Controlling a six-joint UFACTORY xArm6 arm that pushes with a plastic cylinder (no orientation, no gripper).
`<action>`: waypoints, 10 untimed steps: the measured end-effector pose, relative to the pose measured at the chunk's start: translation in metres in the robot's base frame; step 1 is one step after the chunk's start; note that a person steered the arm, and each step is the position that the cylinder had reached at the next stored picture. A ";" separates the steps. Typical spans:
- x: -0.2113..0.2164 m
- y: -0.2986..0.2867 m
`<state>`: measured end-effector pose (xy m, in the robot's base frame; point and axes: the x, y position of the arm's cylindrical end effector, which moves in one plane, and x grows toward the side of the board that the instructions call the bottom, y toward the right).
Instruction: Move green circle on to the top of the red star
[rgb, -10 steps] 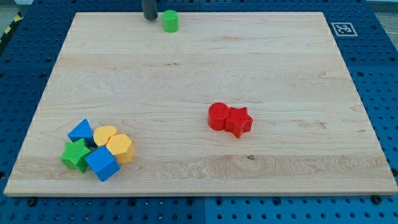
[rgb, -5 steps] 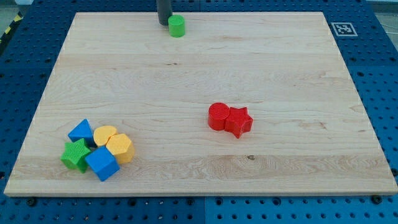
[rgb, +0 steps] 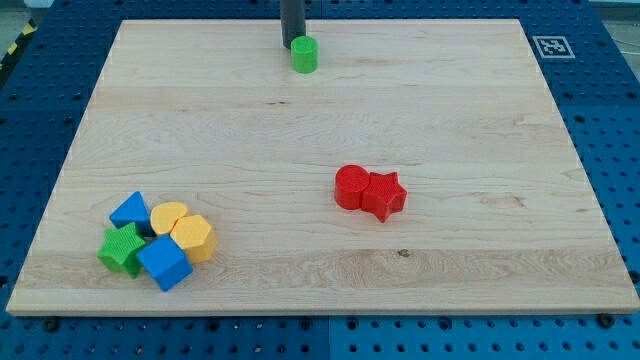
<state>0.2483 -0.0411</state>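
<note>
The green circle (rgb: 305, 55) stands near the top edge of the wooden board (rgb: 450, 110), a little left of centre. My tip (rgb: 293, 44) is right behind it on its upper left side, touching or nearly touching it. The red star (rgb: 384, 194) lies right of the board's centre, far below the green circle. A red circle (rgb: 351, 187) sits against the star's left side.
A cluster sits at the bottom left: a blue triangular block (rgb: 130, 210), a green star (rgb: 122, 247), a blue cube (rgb: 164, 262), a yellow heart (rgb: 168, 216) and a yellow hexagon (rgb: 193, 238). A tag marker (rgb: 551, 46) is at the board's top right corner.
My tip has moved right and slightly down, pushing the green circle the same way along the top edge. The other blocks have not moved.
</note>
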 end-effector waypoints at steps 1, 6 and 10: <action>0.007 0.000; 0.031 0.014; 0.037 0.048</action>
<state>0.2848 0.0069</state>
